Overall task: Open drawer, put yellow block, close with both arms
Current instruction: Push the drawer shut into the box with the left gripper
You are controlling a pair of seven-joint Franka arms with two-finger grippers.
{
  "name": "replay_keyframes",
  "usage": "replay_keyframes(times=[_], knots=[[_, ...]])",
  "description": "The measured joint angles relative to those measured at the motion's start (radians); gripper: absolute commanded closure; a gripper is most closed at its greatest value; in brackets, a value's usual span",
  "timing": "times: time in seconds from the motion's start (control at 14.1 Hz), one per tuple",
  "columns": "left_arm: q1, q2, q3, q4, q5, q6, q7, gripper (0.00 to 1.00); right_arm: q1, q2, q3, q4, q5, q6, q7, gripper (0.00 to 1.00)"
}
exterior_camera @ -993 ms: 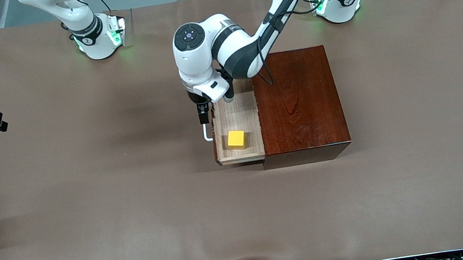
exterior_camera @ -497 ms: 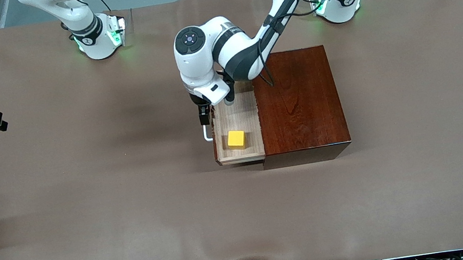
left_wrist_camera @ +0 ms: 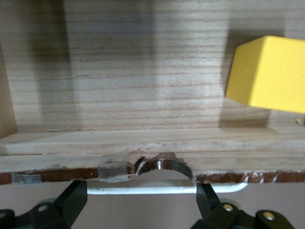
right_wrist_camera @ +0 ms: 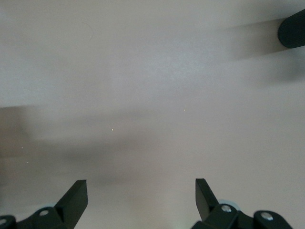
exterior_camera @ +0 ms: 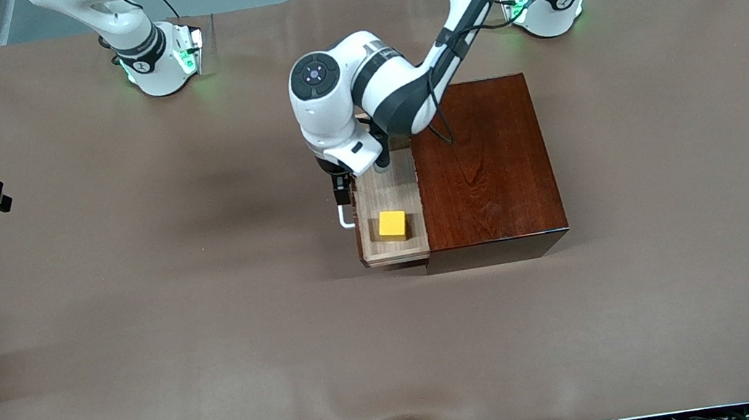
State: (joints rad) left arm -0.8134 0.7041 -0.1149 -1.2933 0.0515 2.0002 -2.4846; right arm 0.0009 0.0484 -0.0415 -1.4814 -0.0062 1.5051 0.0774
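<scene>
Yellow block (exterior_camera: 392,225) in unlabelled drawer (exterior_camera: 387,197)

High front camera faces the arms; left wrist camera shares its drawer (exterior_camera: 391,226) close-up.

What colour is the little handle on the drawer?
White. The handle on the drawer shows best in the left wrist view.

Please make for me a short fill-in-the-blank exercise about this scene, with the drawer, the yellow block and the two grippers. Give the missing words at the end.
1. The small bright yellow block lies ____ the pale wooden drawer.
2. The drawer slides in a glossy reddish-brown wooden ____.
3. The left gripper is at the drawer's white U-shaped ____.
4. The right gripper, over the bare table, has its fingers ____.

Missing words: in; box; handle; open
</scene>
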Motion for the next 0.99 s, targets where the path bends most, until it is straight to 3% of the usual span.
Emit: replay_keyframes(times=[0.28,0.99], knots=[[0.022,-0.001,0.002,0.011,-0.002,-0.074,0.0,0.0,-0.032,0.0,0.0,0.0,0.043,0.002,-0.001,0.0],[0.044,-0.003,0.064,0.01,0.095,-0.232,0.009,0.0,-0.033,0.0,0.006,0.0,0.045,0.001,-0.001,0.0]])
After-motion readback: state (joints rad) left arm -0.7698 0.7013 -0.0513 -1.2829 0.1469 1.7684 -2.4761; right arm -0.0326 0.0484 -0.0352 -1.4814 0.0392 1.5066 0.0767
